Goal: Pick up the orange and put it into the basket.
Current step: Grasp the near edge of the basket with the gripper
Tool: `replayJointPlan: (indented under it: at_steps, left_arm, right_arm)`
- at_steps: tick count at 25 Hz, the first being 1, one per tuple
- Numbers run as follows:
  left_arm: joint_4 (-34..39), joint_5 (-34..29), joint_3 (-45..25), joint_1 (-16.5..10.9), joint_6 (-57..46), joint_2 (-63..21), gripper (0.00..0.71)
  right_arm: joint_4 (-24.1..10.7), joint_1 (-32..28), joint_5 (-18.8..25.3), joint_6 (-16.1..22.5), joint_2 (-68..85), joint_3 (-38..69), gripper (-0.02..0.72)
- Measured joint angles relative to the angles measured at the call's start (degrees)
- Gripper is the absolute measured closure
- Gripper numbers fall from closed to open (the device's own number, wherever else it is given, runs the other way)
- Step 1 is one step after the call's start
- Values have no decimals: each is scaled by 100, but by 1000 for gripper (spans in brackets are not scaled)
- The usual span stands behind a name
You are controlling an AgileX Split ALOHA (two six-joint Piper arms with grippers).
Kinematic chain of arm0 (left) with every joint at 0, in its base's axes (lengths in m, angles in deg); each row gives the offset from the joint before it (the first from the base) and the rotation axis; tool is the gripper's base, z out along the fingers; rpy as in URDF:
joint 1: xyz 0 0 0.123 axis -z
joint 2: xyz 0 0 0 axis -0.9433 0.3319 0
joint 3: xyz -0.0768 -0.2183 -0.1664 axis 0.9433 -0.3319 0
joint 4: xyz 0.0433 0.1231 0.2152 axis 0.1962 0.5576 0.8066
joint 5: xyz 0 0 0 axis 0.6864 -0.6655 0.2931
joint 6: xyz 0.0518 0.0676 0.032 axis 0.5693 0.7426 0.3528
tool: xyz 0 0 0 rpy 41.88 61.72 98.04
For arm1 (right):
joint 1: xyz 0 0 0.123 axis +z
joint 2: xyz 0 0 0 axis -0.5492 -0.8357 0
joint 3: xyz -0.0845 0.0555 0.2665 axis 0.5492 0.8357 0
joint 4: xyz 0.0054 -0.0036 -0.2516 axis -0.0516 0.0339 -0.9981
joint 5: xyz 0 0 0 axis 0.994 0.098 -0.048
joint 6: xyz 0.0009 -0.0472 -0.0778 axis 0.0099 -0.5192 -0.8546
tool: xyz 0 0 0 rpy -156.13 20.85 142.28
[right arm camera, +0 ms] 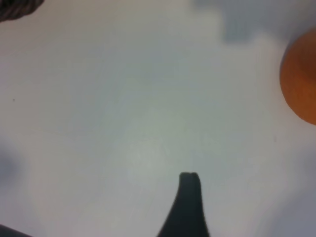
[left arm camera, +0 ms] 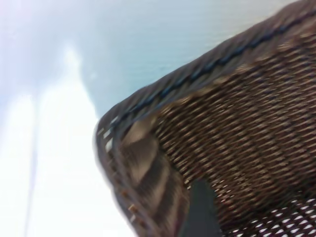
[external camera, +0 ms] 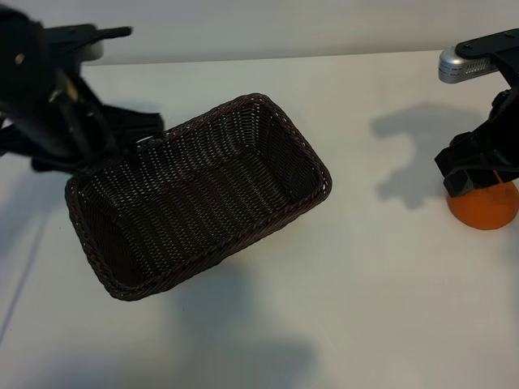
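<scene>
The orange (external camera: 485,207) rests on the white table at the far right, its top hidden behind my right gripper (external camera: 477,172), which hangs high above the table, off to one side. In the right wrist view the orange (right arm camera: 302,81) lies off to one side of the one dark finger (right arm camera: 188,200) that shows, and only bare table lies by that finger; the gripper is open. The dark brown wicker basket (external camera: 268,104) lies slantwise at centre left with nothing in it. My left gripper (external camera: 130,144) is at its far left rim, open. One finger (left arm camera: 200,213) shows against the basket's inner wall (left arm camera: 237,128) near a corner.
White table (external camera: 365,308) lies between the basket and the orange and along the front. A corner of the basket (right arm camera: 15,7) shows at the edge of the right wrist view. The right arm's silver-capped link (external camera: 466,65) stands above the orange.
</scene>
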Motion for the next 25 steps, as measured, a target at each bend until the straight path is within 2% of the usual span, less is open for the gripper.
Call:
replayJointPlan:
  at_steps: [6,9,18,21,25]
  left_arm:
    - [628,-5,-662,-5,-1230,-471,147]
    - [648,49,-854,-5,-1404,-501,147]
    - [644,899,-1829,-11,-2028,-496,147]
    - [597,1338,-2150,-131,-2173,-425,147]
    - [516,1620,-2230,-301,-2153,-107,147]
  right_arm:
    - [0,0,0,0,0,0,107]
    - [0,0,0,1,0,0,107]
    - [0,0,5,1,0,0,107]
    - [0,0,5,1,0,0,107]
    - [0,0,5,1,0,0,107]
